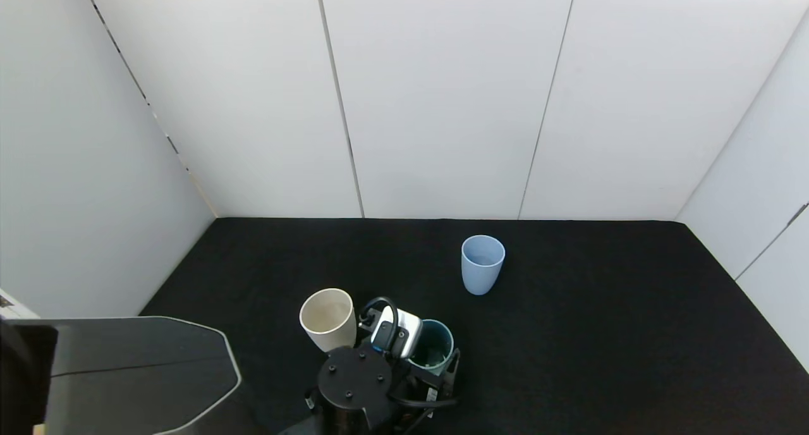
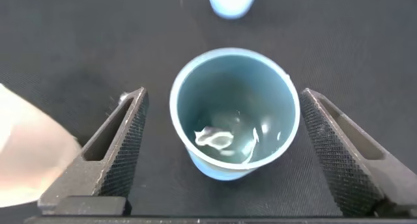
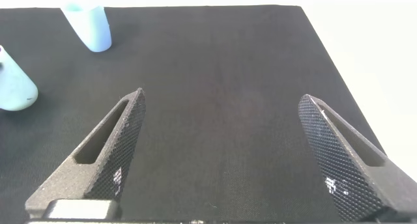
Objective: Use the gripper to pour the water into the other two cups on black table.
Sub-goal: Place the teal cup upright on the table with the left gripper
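Note:
The teal-green tumbler point(image 1: 436, 341) stands on the black table point(image 1: 569, 334) near the front. My left gripper point(image 1: 425, 365) is open around it, one finger on each side and neither touching, as the left wrist view point(image 2: 223, 94) shows. Clear water point(image 2: 228, 139) glints in the bottom of the teal tumbler point(image 2: 195, 87). The cream-white cup point(image 1: 327, 318) stands upright just left of the gripper and also shows in the left wrist view point(image 2: 26, 152). The light blue cup point(image 1: 482, 264) stands upright farther back, to the right. My right gripper point(image 3: 221, 100) is open and empty over bare table, out of the head view.
White walls point(image 1: 442, 106) close in the table at the back and sides. A grey panel point(image 1: 126, 365) covers the front left corner. In the right wrist view the light blue cup point(image 3: 88, 25) and another pale tumbler point(image 3: 13, 87) stand far off.

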